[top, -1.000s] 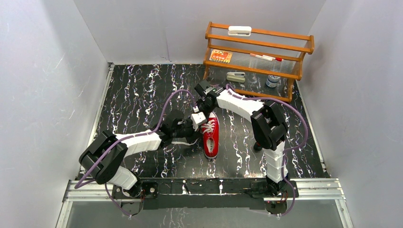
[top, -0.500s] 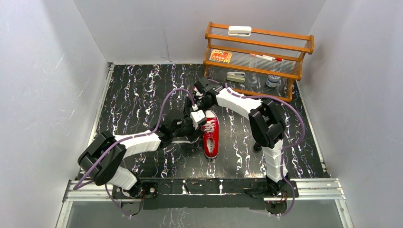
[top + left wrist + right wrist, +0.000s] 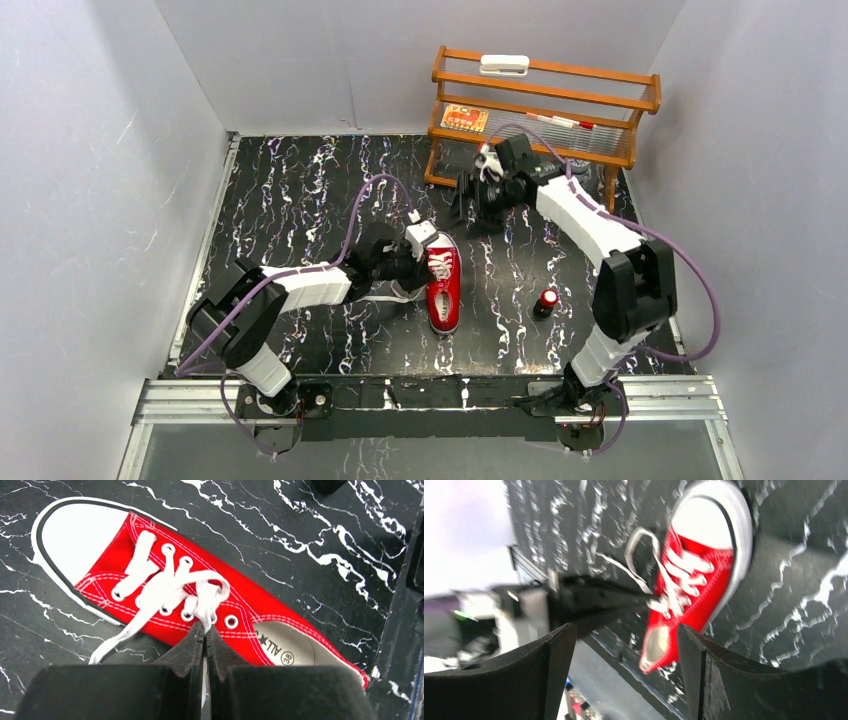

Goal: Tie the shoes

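Note:
A small red sneaker point(image 3: 444, 297) with white laces lies in the middle of the black marbled table, toe toward the back edge. My left gripper point(image 3: 427, 267) is at its left side. In the left wrist view this gripper point(image 3: 205, 628) is shut on a strand of the white lace point(image 3: 207, 597) by the upper eyelets, and a loose lace end point(image 3: 117, 639) trails onto the table. My right gripper point(image 3: 474, 212) hangs open and empty above the table, behind the shoe and apart from it. The right wrist view shows the shoe point(image 3: 694, 597) far below its open jaws point(image 3: 624, 635).
A wooden shelf point(image 3: 545, 120) with small items stands at the back right, close behind the right wrist. A small red-and-black cylinder point(image 3: 547, 303) stands on the table right of the shoe. White walls enclose the table on three sides.
My right gripper opened, left the shoe's laces and swung up and back to the right toward the shelf. The left gripper stayed shut at the shoe, shifting slightly right.

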Motion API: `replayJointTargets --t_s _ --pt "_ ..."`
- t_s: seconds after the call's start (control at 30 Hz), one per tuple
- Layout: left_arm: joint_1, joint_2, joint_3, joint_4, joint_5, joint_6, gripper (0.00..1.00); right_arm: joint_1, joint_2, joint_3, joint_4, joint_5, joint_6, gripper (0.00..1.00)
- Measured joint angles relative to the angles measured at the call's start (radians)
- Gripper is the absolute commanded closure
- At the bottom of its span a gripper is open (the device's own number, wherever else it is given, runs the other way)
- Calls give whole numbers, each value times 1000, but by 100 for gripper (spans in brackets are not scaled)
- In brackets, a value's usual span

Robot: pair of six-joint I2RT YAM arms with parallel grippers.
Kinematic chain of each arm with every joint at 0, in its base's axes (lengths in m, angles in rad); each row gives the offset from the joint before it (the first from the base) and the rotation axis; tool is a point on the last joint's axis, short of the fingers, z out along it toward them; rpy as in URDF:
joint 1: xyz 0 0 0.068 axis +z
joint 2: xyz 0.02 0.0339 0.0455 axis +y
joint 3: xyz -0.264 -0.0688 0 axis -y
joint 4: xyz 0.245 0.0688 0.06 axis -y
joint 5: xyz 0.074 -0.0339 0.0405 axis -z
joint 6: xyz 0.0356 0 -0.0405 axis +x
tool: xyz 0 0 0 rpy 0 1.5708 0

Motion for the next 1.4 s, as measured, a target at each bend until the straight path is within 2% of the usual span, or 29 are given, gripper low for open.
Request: replayJointTargets --t_s 0.2,0.3,0.47,0.57,0.7,0.87,1.1,1.4 --pt "24 57 84 -63 56 -64 100 46 -185 -328 -18 92 -128 19" --pt "35 74 101 -94 83 -95 100 97 -270 -408 -12 136 -166 19" --pt "48 97 124 -130 114 -142 100 265 -449 -490 90 206 -229 22" --pt "56 110 153 -165 133 -158 100 402 -488 -511 167 266 -269 25" --pt "66 175 266 -282 176 -145 100 565 -452 -532 269 374 -335 29" --pt "72 260 421 -446 230 -86 100 669 -391 -616 474 495 -455 36" --pt "95 332 532 -609 298 3 100 700 -294 -690 733 603 -574 43" --pt "141 360 587 -723 350 84 100 702 -98 -639 890 750 -580 45"
